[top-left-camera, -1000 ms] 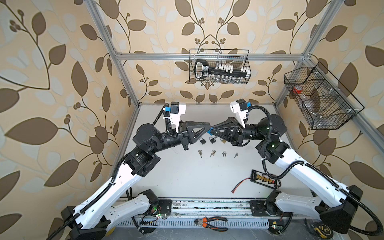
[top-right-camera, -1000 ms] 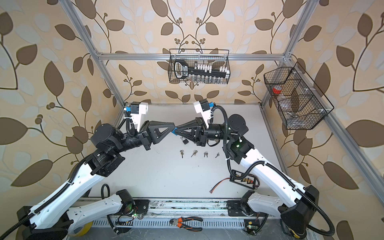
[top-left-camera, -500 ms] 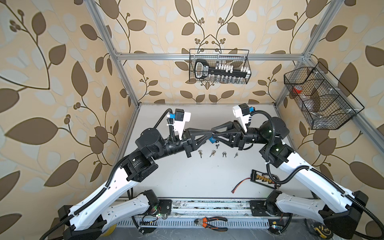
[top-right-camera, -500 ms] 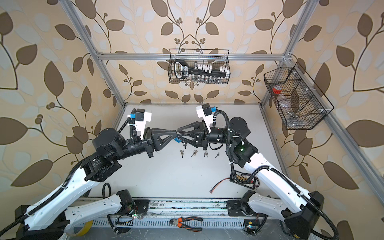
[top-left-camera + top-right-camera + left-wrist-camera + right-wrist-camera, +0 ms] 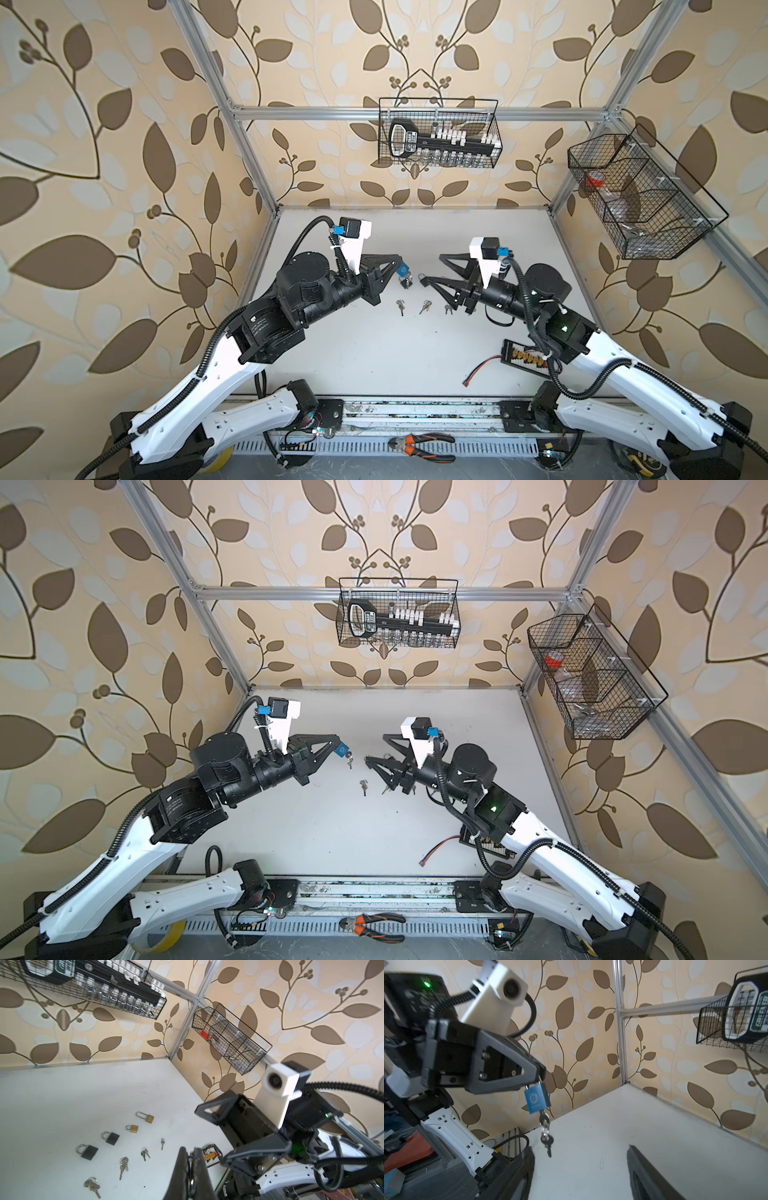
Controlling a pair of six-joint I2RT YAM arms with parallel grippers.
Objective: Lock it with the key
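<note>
A small blue padlock (image 5: 537, 1098) hangs by its shackle from my left gripper (image 5: 540, 1073), which is shut on it above the table's middle. In both top views the padlock (image 5: 401, 271) (image 5: 341, 750) shows at the left gripper's (image 5: 399, 262) tips. A silver key (image 5: 544, 1120) sits in the keyhole on its underside, and a second key (image 5: 547, 1142) dangles from the ring. My right gripper (image 5: 433, 268) (image 5: 579, 1147) stands open and empty, a short way right of the padlock and facing it. In the left wrist view the left gripper (image 5: 189, 1152) shows pressed shut on a thin metal bar.
Two black padlocks (image 5: 89, 1152) and two brass padlocks (image 5: 133, 1128) lie on the white table, with several key bunches (image 5: 401, 306) (image 5: 123, 1164) in a row beside them. A battery board (image 5: 525, 359) with red wire lies front right. Wire baskets (image 5: 438, 133) hang on the walls.
The two grippers were tip to tip at the padlock. My right gripper has opened, let go and drawn back to the right. The left gripper still holds the padlock.
</note>
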